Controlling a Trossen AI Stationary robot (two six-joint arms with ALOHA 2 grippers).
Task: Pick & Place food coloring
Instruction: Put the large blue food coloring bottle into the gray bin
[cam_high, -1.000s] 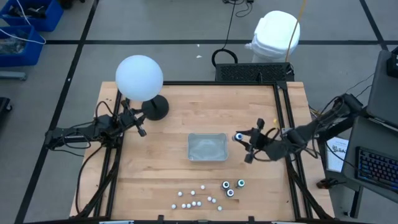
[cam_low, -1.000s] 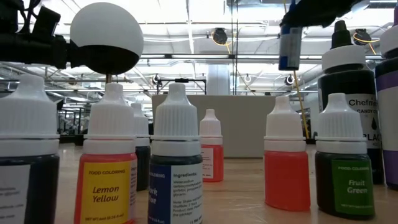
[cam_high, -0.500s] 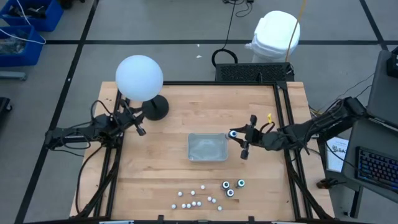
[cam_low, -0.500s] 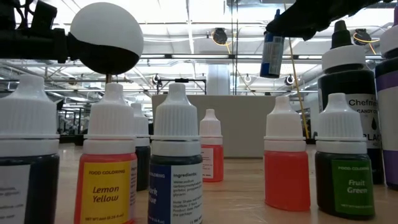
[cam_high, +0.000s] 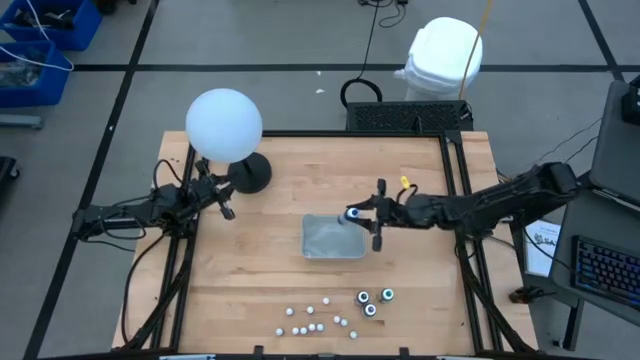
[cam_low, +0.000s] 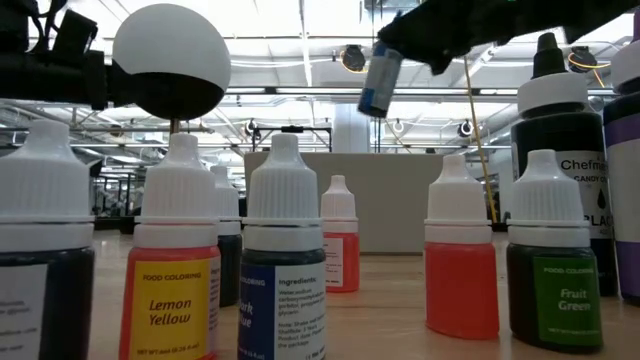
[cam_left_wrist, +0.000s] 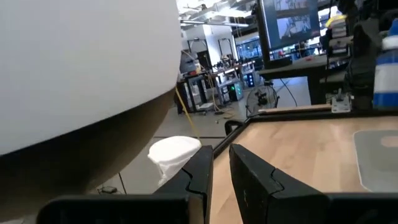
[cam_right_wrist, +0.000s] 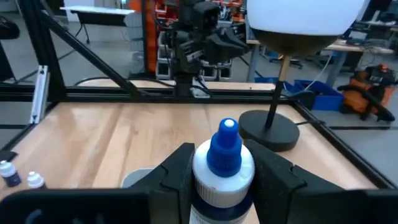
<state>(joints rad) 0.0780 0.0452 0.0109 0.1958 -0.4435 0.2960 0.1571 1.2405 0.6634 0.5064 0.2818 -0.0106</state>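
1. Nearest in the low view, small white-capped food coloring bottles (cam_low: 182, 268) were stood on the wooden table (cam_high: 260, 265). Labels reading "Lemon Yellow" and "Fruit Green" (cam_low: 551, 262) could be read, and "Chefmaster" only in part on a taller dark bottle (cam_low: 560, 160).
2. A blue-tipped bottle (cam_right_wrist: 225, 163) was pinched between the fingers of the right gripper (cam_high: 362, 216), above the right end of the clear tray (cam_high: 325, 240).
3. The tray was seen without bottles inside.
4. The left gripper (cam_high: 225, 204), jaws nearly pressed together on nothing, was held beside the white globe lamp (cam_high: 224, 125).
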